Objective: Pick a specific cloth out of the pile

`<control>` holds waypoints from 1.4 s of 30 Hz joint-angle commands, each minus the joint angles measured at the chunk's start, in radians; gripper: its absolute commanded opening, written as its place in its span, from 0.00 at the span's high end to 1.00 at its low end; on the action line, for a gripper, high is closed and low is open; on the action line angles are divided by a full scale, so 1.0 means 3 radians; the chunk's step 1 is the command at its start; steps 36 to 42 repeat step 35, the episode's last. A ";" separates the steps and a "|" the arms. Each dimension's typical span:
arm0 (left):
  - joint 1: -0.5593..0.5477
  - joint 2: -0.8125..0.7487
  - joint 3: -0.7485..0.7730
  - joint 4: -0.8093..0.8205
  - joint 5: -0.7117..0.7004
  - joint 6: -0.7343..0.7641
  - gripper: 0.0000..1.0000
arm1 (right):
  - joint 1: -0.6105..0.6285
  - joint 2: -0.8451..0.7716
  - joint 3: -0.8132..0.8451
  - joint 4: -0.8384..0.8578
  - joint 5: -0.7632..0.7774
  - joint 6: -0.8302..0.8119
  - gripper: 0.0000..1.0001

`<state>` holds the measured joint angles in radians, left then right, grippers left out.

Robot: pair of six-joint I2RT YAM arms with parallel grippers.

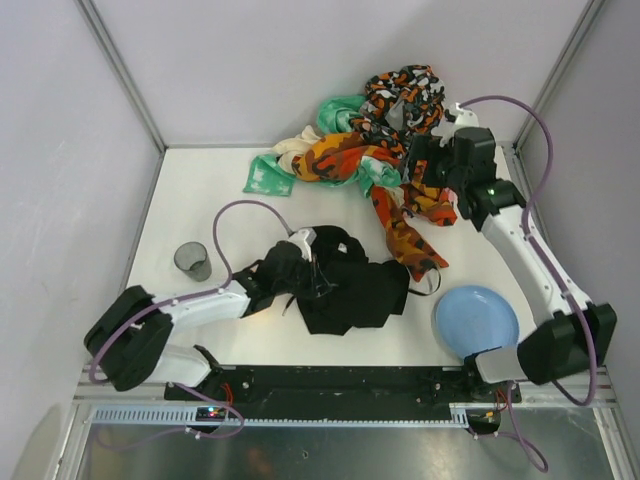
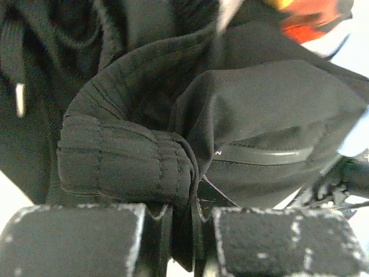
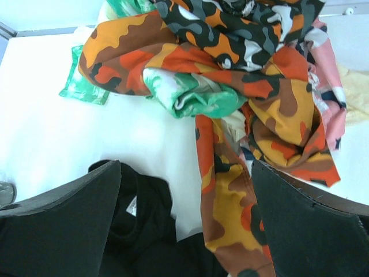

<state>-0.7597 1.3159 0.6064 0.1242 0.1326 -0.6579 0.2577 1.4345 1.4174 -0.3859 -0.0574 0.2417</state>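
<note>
The black cloth [image 1: 355, 290] lies crumpled on the white table, apart from the pile [image 1: 375, 150] at the back. My left gripper [image 1: 312, 262] is shut on a fold of the black cloth [image 2: 271, 109] at its left side; the fabric is pinched between the pads [image 2: 75, 239]. My right gripper [image 1: 428, 172] is open and empty, over the pile's right edge. In the right wrist view the orange patterned cloth [image 3: 230, 190] hangs between its fingers [image 3: 305, 225], with the black cloth [image 3: 144, 231] below.
A blue plate [image 1: 476, 320] sits at the front right. A dark cup [image 1: 192, 260] stands at the left. A mint-green cloth [image 1: 268, 176] spreads at the pile's left edge. Enclosure walls bound the back and sides.
</note>
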 commanded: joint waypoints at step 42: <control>-0.0112 -0.2193 0.0169 -0.1800 -0.2893 0.0079 0.00 | -0.0041 -0.3124 -0.2957 0.0434 0.1458 0.0422 0.01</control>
